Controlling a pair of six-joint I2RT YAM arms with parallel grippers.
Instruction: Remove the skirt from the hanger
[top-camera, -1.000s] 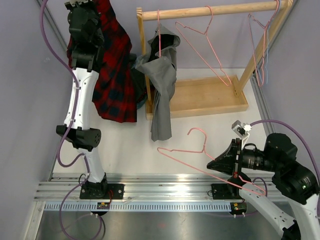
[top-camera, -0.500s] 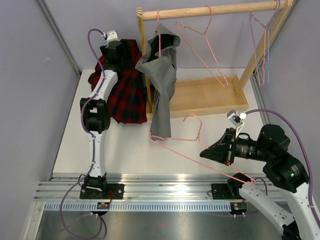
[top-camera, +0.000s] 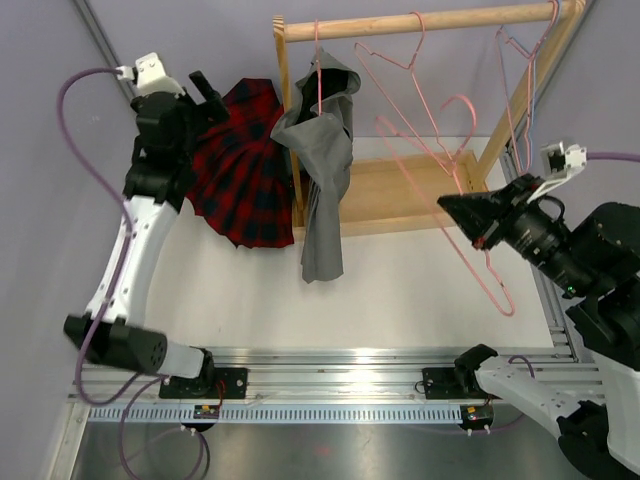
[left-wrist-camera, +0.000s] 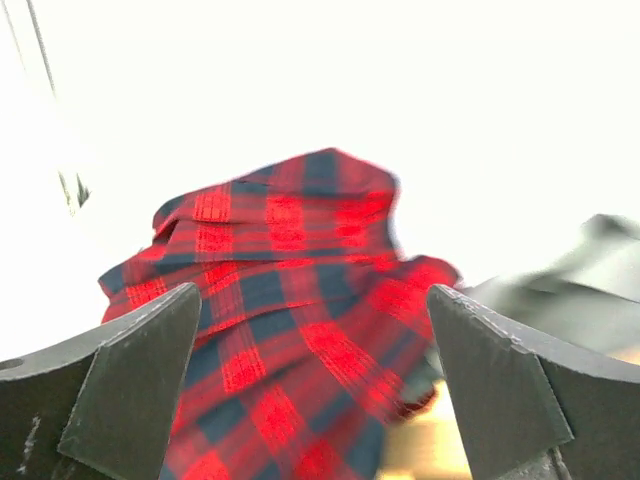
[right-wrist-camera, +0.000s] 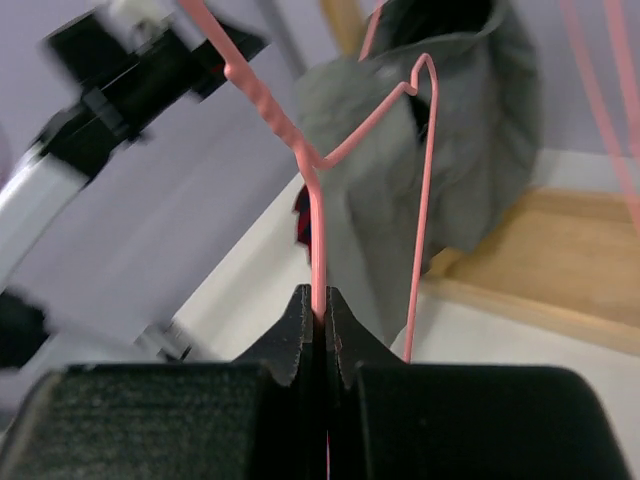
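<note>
- Skirt (top-camera: 240, 170) lies heaped at far left, just beside the wooden rack (top-camera: 420, 20) — already off the hanger (top-camera: 490, 270).
- Left gripper (top-camera: 208, 97) hovers over it, jaws wide, holding nothing.
- Right gripper (top-camera: 462, 210) pinches the bare hanger's wire — it should probably keep that firm and steer clear of the other hangers (top-camera: 400, 70).

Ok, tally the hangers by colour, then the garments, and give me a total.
Pink hangers: 4
Light blue hangers: 1
Garments, tartan skirt and grey garment: 2
Total: 7
</note>
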